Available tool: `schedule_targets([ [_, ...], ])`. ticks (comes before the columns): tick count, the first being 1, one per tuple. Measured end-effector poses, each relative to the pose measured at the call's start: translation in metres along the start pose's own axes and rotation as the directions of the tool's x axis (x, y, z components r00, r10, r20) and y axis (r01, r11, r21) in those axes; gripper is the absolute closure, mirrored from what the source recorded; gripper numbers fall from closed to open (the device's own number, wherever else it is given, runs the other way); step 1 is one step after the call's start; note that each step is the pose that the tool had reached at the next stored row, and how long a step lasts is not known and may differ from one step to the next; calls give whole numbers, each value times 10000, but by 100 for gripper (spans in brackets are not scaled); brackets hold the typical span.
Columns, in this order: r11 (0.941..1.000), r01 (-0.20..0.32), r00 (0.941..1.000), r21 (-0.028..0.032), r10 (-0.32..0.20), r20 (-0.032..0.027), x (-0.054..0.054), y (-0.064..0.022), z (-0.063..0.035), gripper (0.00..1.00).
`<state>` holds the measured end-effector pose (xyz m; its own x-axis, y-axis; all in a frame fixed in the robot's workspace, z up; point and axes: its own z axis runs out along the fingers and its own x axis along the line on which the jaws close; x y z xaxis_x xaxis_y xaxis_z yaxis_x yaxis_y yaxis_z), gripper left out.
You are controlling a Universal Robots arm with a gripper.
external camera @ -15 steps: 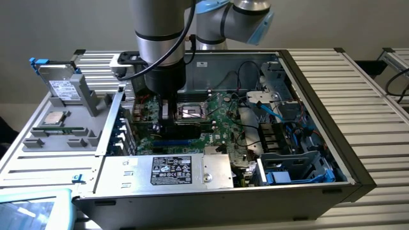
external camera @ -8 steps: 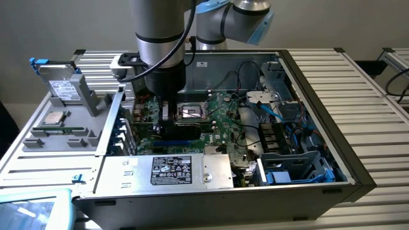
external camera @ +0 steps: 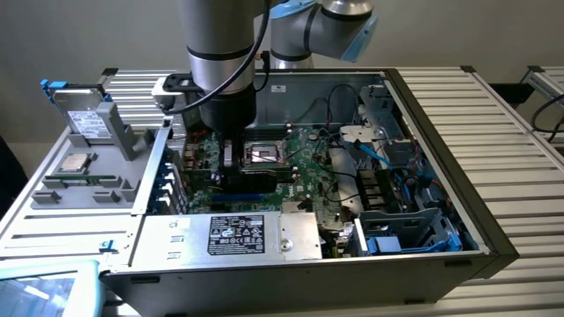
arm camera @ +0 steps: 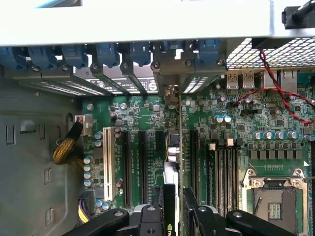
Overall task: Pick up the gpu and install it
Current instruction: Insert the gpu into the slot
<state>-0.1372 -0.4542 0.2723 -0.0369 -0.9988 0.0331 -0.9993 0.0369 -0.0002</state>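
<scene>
While claw (arm camera: pixel 173 221) grips gpu (arm camera: pixel 170 162) on edge over motherboard (arm camera: pixel 147 113), long axis parallels slots (arm camera: pixel 127 167), pointing toward blue clips (arm camera: pixel 108 51).

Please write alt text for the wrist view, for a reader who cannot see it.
The gripper holds the gpu edge-on over the green motherboard, among its long black slots. A CPU socket lies beside the slots, and a row of blue clips beyond them.

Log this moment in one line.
phase: install | tool: shut on gpu, card held edge-on | position: over motherboard expansion slots inside open case | seated: cannot tell
</scene>
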Motion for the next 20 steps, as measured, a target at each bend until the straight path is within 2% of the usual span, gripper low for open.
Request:
schedule_targets([
  [20,10000,1,10000,2,-1,3,-21,21,47,73],
])
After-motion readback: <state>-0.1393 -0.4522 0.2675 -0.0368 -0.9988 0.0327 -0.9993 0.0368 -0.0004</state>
